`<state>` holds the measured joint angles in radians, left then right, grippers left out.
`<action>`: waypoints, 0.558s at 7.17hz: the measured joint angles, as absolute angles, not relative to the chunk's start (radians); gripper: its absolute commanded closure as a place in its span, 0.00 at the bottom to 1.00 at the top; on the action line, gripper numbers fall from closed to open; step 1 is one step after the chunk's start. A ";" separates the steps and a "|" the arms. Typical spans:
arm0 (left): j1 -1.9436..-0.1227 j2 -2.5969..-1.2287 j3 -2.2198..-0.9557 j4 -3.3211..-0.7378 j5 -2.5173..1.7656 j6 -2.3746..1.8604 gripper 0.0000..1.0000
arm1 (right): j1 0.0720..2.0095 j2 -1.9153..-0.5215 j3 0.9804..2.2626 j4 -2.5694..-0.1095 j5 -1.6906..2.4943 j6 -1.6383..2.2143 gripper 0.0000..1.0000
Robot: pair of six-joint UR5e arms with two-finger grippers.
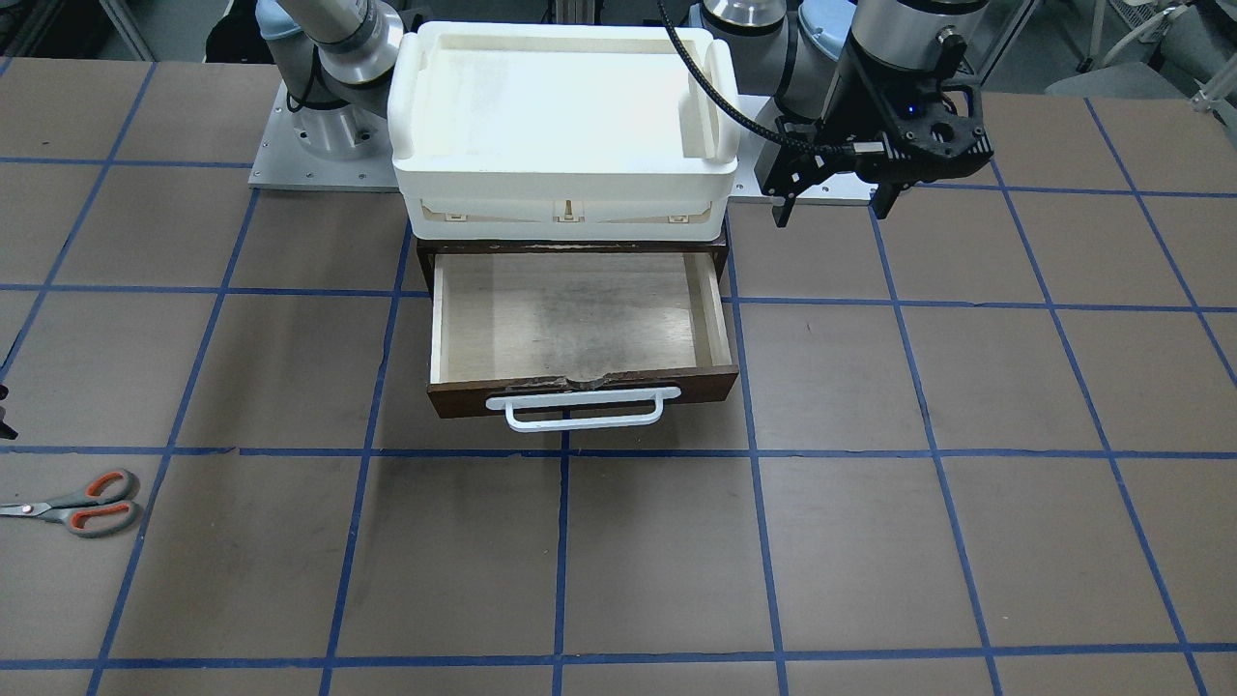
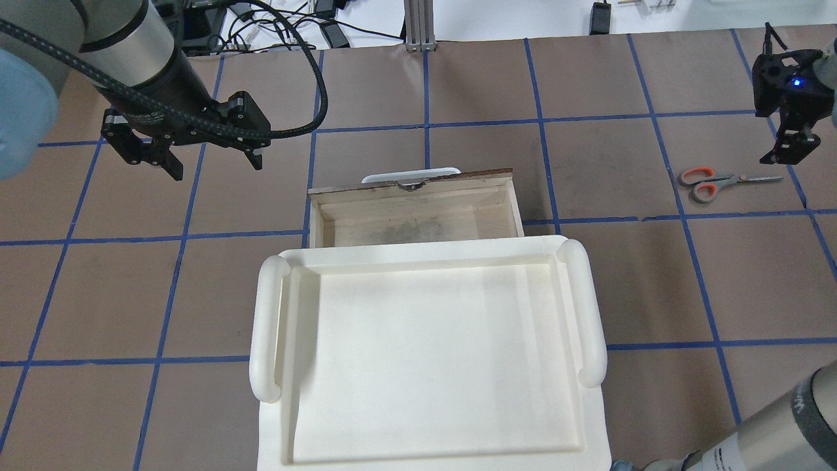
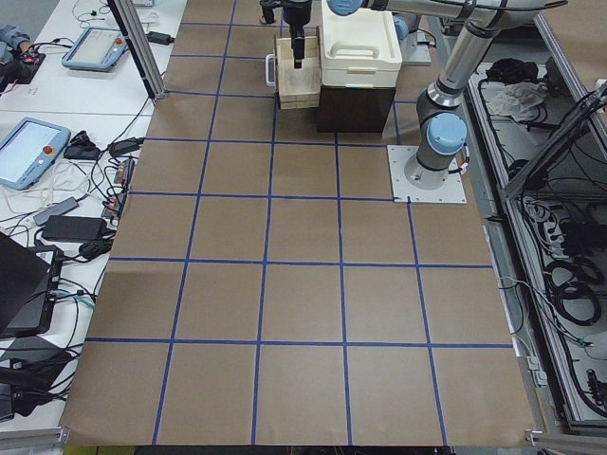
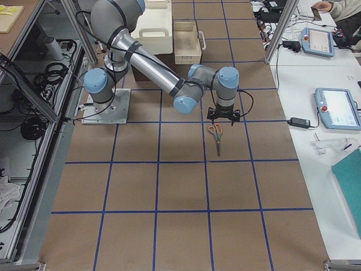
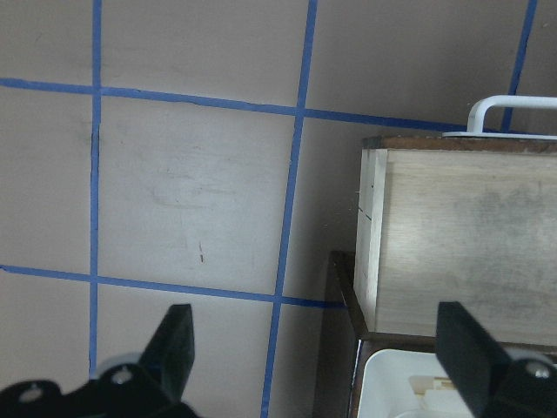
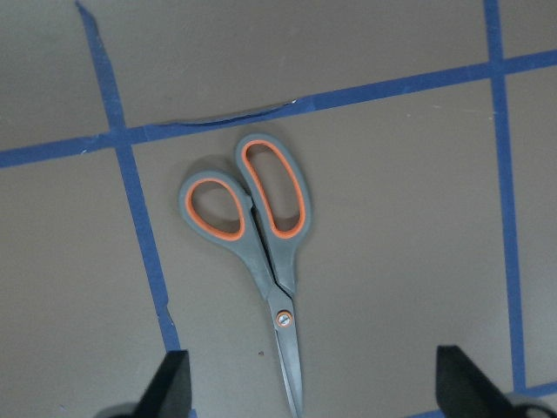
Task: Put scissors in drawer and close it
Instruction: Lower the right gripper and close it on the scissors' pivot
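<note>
The scissors (image 6: 261, 244), grey handles lined orange, lie flat on the table, far to the drawer's side (image 2: 713, 182) (image 1: 72, 505) (image 4: 216, 135). My right gripper (image 6: 313, 383) is open and hovers over their blade end without touching them; it also shows in the overhead view (image 2: 781, 150). The drawer (image 1: 570, 309) is pulled open and holds nothing, with its dark front panel and white bar handle (image 1: 585, 408) facing away from me; it also shows from overhead (image 2: 415, 216) and in the left wrist view (image 5: 461, 226). My left gripper (image 2: 216, 167) (image 1: 833, 211) is open and empty, raised beside the drawer's left.
A white plastic tray (image 2: 265, 327) (image 1: 406, 97) sits on top of the dark cabinet (image 5: 341, 287) that holds the drawer. The table is brown with blue tape grid lines. Both arm bases stand behind the cabinet.
</note>
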<state>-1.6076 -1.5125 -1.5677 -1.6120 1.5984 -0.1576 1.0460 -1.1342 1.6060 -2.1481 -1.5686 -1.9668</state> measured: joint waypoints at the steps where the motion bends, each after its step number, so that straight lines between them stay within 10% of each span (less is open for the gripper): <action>1: -1.608 -1.513 -1.568 -1.612 1.598 -0.158 0.00 | 1.044 -1.100 1.606 -2.161 -1.584 -2.030 0.00; 4: -1.607 -1.513 -1.568 -1.612 1.598 -0.157 0.00 | 1.043 -1.037 1.607 -2.171 -1.595 -2.107 0.04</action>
